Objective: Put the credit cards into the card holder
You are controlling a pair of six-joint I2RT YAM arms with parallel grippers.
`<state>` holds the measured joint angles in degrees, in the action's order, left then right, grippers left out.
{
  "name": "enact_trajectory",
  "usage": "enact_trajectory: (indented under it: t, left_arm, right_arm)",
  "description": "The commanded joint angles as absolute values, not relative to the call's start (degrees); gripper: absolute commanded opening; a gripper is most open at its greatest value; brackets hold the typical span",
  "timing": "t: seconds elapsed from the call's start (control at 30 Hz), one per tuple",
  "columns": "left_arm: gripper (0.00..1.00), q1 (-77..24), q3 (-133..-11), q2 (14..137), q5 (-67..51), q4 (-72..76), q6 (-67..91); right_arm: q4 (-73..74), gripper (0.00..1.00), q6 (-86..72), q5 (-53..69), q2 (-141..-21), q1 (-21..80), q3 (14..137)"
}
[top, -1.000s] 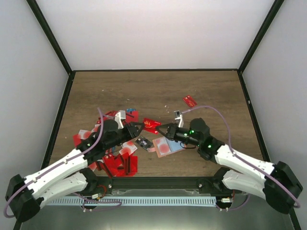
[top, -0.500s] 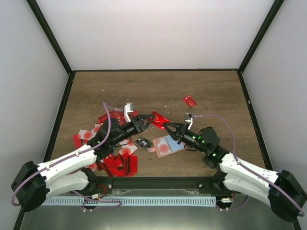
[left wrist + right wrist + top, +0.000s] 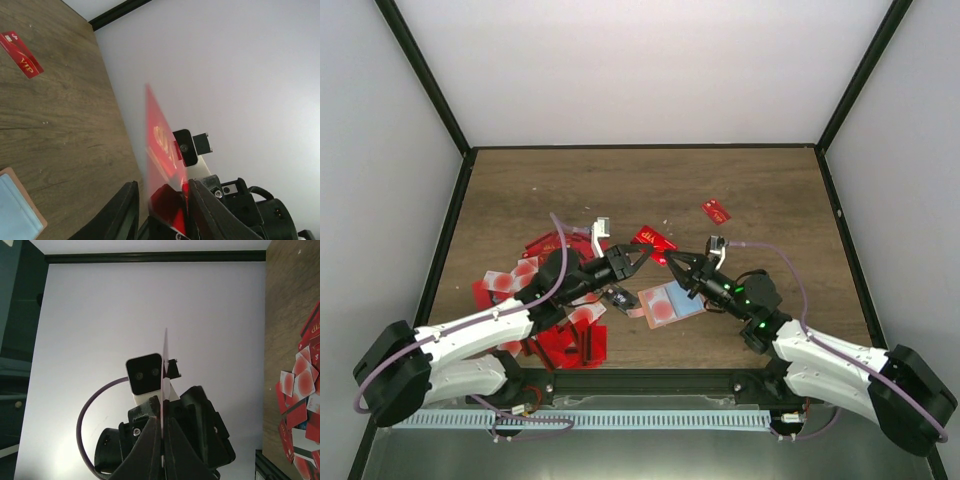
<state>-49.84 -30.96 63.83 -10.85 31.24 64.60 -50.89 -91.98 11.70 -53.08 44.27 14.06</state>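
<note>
Over on the left, the credit cards (image 3: 555, 300) are lying in a loose heap on the worktop (image 3: 620, 185), mostly red, a few showing pale faces. They are also showing at the edge of the right wrist view (image 3: 302, 390). The left pincer (image 3: 638, 258) is reaching in from that heap towards the middle. Its fingers (image 3: 126, 210) are standing apart on either side of a red card (image 3: 655, 240). I cannot tell whether they are touching it.

That red card (image 3: 161, 145) is hanging above the wood between the two arms, roughly flat. Just below it, near the front of the worktop, the card holder (image 3: 665, 303) is lying flat and open. Its light blue and pink-red inside is facing up, and its tan border is peeking into the corner of the left wrist view (image 3: 15, 212). A dark card (image 3: 620, 297) is sitting just beside its left end.

The right pincer (image 3: 678, 265) is coming in from the right with its fingers pressed together on the red card, gripping it edge-on (image 3: 163, 412).

Farther right and back, a lone red card (image 3: 716, 211) is lying by itself, well apart from the rest (image 3: 21, 54).
</note>
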Motion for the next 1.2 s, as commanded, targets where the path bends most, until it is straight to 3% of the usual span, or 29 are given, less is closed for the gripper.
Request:
enact_trajectory:
  t: [0.0,0.53,0.67,0.77,0.97,1.07,1.17]
  left_arm:
    - [0.27,-50.79,-31.93,65.5,-11.22,35.66,64.62]
    - [0.05,-52.11,-32.41,66.5,-8.27,36.47,64.96]
    - [0.04,-52.07,-32.24,67.04,-7.71,35.51,64.2]
    - [0.04,-52.06,-31.33,66.07,-6.36,33.01,63.44]
    - [0.04,-52.03,-31.12,64.96,-3.62,20.48,61.92]
    - [0.04,-52.07,-30.23,67.07,-6.14,18.76,62.3]
    - [0.04,-52.3,-29.93,69.77,-8.64,18.16,62.28]
  right_arm:
    - [-55.33,0.01,-92.92,9.2,-53.11,43.99,13.5]
    - [-57.79,0.01,-92.9,9.74,-54.88,43.96,12.38]
    - [-54.11,0.02,-90.75,12.6,-54.64,43.74,13.09]
    - [-45.96,0.16,-86.34,17.42,-52.14,41.33,14.38]
    - [-13.83,0.53,-66.24,24.9,-44.84,30.24,23.07]
    - [1.35,0.64,-51.5,24.04,-45.64,26.03,28.47]
    - [9.25,0.67,-43.11,21.46,-48.21,23.6,30.11]
